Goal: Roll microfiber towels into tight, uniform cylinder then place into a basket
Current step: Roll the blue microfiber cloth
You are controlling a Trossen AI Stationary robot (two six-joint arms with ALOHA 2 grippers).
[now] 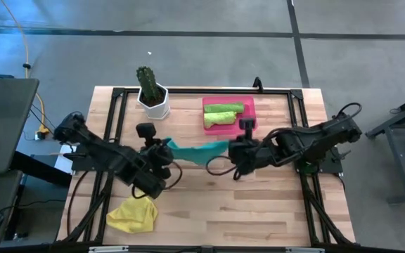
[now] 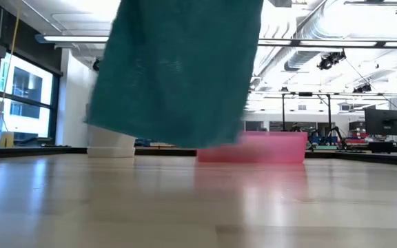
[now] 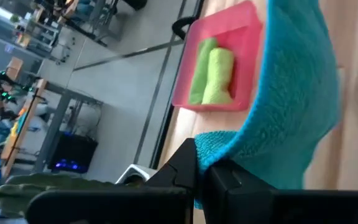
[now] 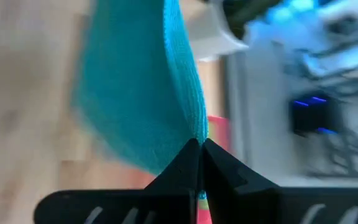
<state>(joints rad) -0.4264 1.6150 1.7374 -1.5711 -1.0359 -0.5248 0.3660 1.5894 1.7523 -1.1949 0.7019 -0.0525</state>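
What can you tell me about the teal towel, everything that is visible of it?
The teal towel is a soft, fuzzy microfiber cloth, not yet rolled. It hangs stretched above the middle of the wooden table, lifted off the surface, as the low view shows. The left gripper is shut on one end and the right gripper is shut on the other edge. It sags loosely between them. The pink basket lies behind it, and nothing else touches it.

In the low view the teal towel [image 2: 178, 69] runs off the top edge, so both grippers are out of sight, and it covers part of the pink basket [image 2: 267, 148] and most of the white pot [image 2: 111, 146]. In the right wrist view the room beyond is blurred past telling
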